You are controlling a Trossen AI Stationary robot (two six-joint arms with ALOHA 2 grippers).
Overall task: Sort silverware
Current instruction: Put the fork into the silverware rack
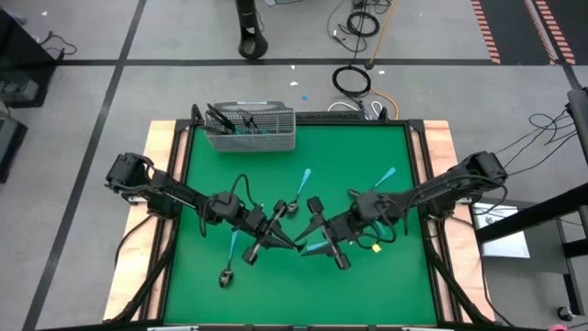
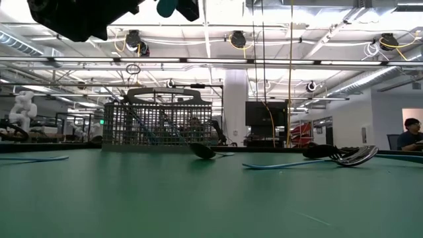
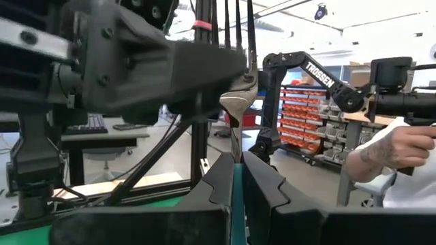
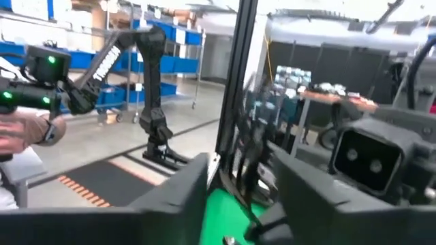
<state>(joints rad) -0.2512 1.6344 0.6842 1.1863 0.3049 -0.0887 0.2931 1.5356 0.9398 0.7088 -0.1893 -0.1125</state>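
From above, both arms meet over the middle of the green desk [image 1: 367, 165]. The left gripper [image 1: 280, 241] pinches a blue-handled piece [image 3: 236, 197]; its wrist view shows the 2 dark fingers [image 3: 211, 187] pressed on the thin blue strip, with a silvery metal end [image 3: 240, 102] standing up past them. The right gripper [image 1: 323, 245] hovers just beside it, above another light blue handle [image 1: 317, 247]; its wrist view shows the 2 blocky fingers [image 4: 178, 197] spread with green desk between them.

The level view shows the shapes lying on the desk: a dark spoon bowl [image 2: 202, 151], and a shiny fork head [image 2: 355, 156] on a slim blue handle. The grey wire-mesh basket [image 1: 251, 129], at the desk's far edge, holds several dark pieces. Loose blue-handled silverware [image 1: 386, 176] lies scattered, and 1 dark spoon [image 1: 225, 274] near the front left.
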